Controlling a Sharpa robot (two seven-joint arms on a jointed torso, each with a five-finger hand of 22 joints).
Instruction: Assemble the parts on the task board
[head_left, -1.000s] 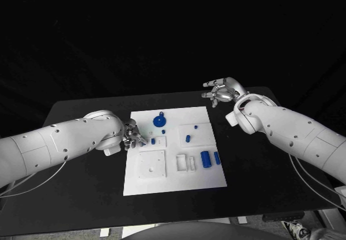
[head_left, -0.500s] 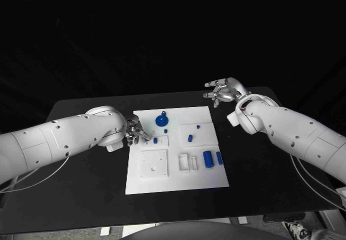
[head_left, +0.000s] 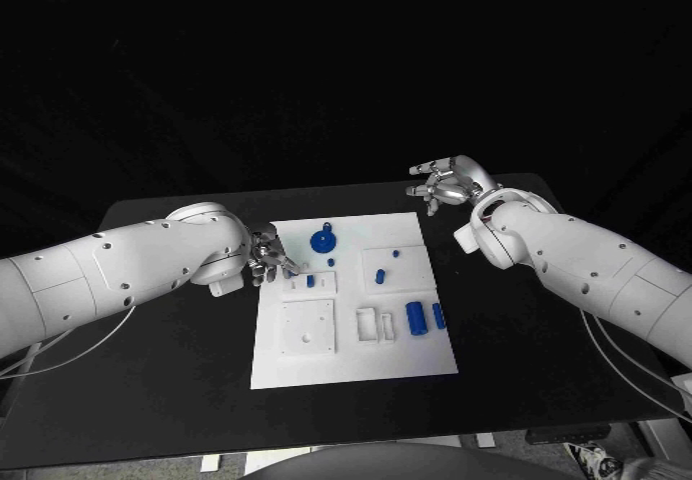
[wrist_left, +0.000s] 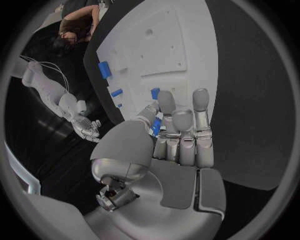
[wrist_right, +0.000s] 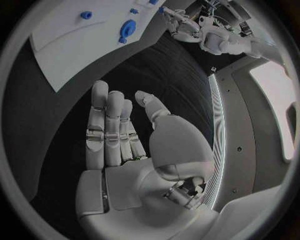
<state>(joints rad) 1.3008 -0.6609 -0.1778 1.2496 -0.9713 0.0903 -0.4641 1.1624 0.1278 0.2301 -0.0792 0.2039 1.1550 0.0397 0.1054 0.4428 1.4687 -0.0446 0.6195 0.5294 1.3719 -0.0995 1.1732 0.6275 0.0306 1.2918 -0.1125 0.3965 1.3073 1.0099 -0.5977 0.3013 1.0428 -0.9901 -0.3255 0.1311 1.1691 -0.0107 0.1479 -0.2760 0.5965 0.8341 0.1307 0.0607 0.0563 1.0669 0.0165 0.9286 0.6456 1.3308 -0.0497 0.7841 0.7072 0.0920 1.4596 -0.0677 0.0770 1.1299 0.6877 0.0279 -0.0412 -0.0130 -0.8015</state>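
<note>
Reaching in over the far part of the white task board's left edge, the left hand (head_left: 268, 262) hung low with its fingers (wrist_left: 181, 125) held side by side and pointing down at the board; in the left wrist view a small blue part (wrist_left: 156, 125) sat between the thumb and the nearest finger, seemingly pinched there, though the contact itself was partly hidden. Just past those fingertips another small blue part (head_left: 309, 281) stood in a raised white block on the board, and a little beyond it lay the round blue part with a stem (head_left: 320, 240). Farther from the left fingers, across the board, a short blue peg (head_left: 376, 276) stood near the middle, a tiny blue piece (head_left: 392, 256) lay just behind it, and two blue cylinders (head_left: 414, 317) lay side by side toward the board's right edge, beside a white upright bracket (head_left: 369, 325). The right hand (head_left: 447, 183) was raised above the far right corner of the black desk (head_left: 173, 390), well apart from the board, its fingers (wrist_right: 103, 125) loosely spread and gently curled, thumb set apart, holding nothing; the round blue part lay well beyond its fingertips in the right wrist view.
</note>
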